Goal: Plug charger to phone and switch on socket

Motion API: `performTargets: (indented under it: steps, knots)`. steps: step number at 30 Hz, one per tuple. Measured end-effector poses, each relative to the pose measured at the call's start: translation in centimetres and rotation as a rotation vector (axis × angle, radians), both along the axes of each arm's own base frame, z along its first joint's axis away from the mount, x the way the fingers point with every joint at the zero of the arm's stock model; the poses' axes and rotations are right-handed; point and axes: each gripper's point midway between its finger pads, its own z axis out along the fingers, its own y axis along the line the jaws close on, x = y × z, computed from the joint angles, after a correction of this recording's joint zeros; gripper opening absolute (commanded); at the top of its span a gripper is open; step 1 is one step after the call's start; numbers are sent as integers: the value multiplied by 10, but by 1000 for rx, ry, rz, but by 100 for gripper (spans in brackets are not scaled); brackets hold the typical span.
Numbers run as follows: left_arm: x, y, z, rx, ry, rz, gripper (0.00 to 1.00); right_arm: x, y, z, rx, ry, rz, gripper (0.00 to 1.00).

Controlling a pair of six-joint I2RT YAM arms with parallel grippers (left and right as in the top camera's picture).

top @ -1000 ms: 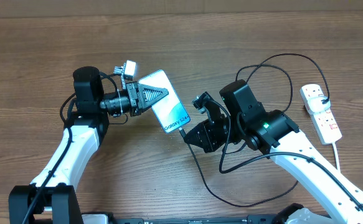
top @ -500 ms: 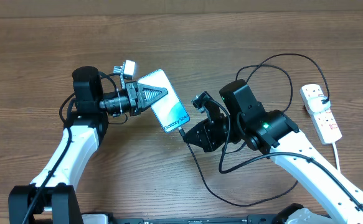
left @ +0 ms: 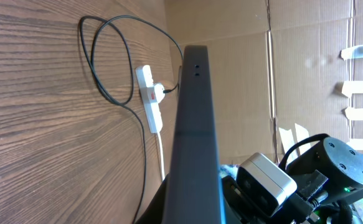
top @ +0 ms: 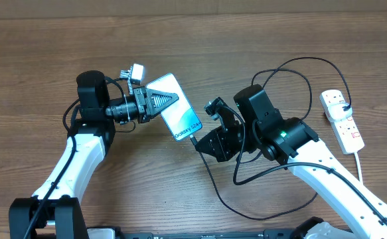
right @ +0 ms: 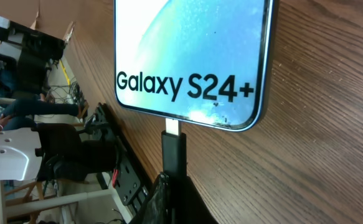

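The phone (top: pixel 183 111) with its light blue screen and "Galaxy S24+" text is held off the table by my left gripper (top: pixel 166 101), shut on its upper end. In the left wrist view the phone (left: pixel 193 124) shows edge-on. My right gripper (top: pixel 203 141) is shut on the charger's black connector (right: pixel 174 155), whose metal tip is at the phone's (right: pixel 193 56) lower edge, not yet in the port. The thin black cable (top: pixel 293 73) loops across the table to a plug in the white power strip (top: pixel 342 119) at the far right, which also shows in the left wrist view (left: pixel 150 99).
The strip's white cord (top: pixel 360 162) runs toward the front right edge. Slack cable (top: pixel 246 212) loops under my right arm. Cardboard walls (left: pixel 293 74) stand behind the table.
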Motion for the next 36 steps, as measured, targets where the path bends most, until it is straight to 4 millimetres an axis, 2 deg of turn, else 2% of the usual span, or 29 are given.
performTargets:
  steps: [36]
  knots:
    - [-1, 0, 0, -2, 3, -5, 4, 0, -3, -3, -21, 5, -10, 4]
